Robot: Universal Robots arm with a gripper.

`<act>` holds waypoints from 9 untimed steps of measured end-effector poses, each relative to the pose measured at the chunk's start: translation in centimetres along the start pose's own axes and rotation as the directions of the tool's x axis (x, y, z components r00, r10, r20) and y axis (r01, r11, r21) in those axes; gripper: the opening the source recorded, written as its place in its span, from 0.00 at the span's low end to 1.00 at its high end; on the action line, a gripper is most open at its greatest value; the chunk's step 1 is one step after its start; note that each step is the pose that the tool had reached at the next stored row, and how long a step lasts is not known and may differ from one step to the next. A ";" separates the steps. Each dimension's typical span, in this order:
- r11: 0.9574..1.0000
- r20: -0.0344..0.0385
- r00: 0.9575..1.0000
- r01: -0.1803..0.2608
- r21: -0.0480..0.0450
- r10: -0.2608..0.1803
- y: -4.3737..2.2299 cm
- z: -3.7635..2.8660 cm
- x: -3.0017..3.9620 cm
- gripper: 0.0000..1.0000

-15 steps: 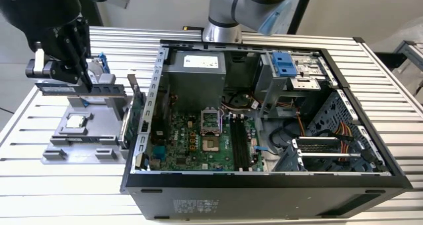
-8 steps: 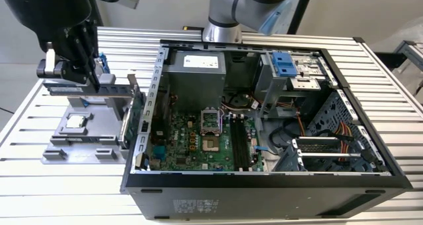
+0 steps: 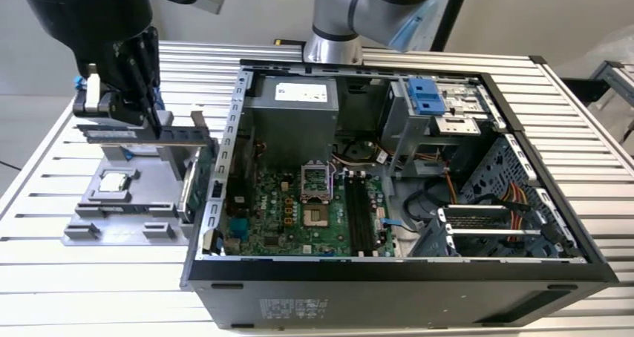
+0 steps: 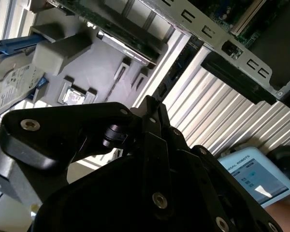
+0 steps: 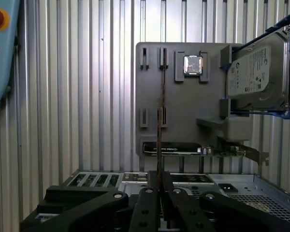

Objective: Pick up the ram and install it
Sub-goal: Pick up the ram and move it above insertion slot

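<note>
The ram [image 3: 148, 134] is a long thin dark green stick, and my gripper [image 3: 134, 122] is shut on it near its middle. It hangs level over the grey holder [image 3: 99, 222] at the exterior view's left, outside the open computer case [image 3: 396, 269]. In the first wrist view the ram [image 5: 160, 121] shows edge-on, rising from between the black fingertips [image 5: 147, 193] of the gripper [image 5: 159, 187], in line with the holder's narrow slots [image 5: 162, 57]. The black memory slots [image 3: 358, 218] lie on the motherboard inside the case. The second wrist view has the gripper's [image 4: 150, 104] black body from behind.
On the holder stand a silver hard drive with blue rails [image 5: 256, 72], a bigger green card with a metal bracket [image 3: 188, 181] and a small square chip [image 5: 193, 64]. The case wall [image 3: 213, 196] rises between holder and motherboard. A teach pendant [image 5: 0, 48] is held by a person at the side of the slatted table.
</note>
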State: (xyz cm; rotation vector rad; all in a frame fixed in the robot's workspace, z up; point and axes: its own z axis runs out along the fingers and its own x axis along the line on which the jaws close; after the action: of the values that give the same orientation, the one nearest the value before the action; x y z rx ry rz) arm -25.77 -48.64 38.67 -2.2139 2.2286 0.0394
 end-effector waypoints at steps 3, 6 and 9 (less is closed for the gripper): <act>1.000 0.000 1.000 0.000 0.000 0.000 -0.44 -0.01 0.00 0.00; 1.000 0.000 1.000 0.000 0.000 0.000 -0.88 -0.01 -0.01 0.00; 1.000 0.000 1.000 0.000 0.000 0.000 -1.28 -0.02 -0.01 0.00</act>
State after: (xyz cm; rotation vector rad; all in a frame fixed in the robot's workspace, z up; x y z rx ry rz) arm -24.49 -48.65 38.67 -2.2140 2.2285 0.0393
